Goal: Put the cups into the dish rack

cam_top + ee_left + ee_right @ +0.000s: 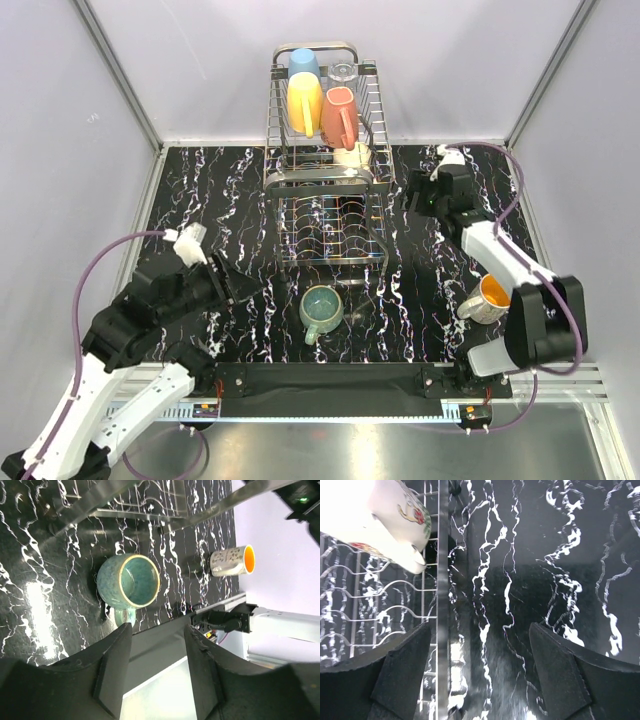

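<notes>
Dish rack (325,190) stands at the far middle of the black marbled table (200,190). Upper basket holds four pieces: light blue tumbler (303,62) and clear glass (343,72) at the back, yellow mug (305,103) and salmon-pink mug (338,117) in front of them. The slotted lower tier holds a cream cup. Two pieces are not yet loaded: a teal-green mug (322,310) upright on the table just in front of the rack, handle toward the arms, and a speckled cream mug with an orange inside (487,298) standing upright near the right arm's base. By my count the job is well past halfway, with two mugs left. Left gripper (157,627) hangs above and near the teal-green mug, fingers spread and nothing between them; I judge that mug the likely next pick. Right gripper (480,630) sits just beside the rack's right wall, near the cream cup, fingers wide apart and empty. Markings: no brand, label or lettering readable anywhere. The cream cup carries a small red-and-green painted motif with no words; the orange-lined mug shows only dark speckles.
</notes>
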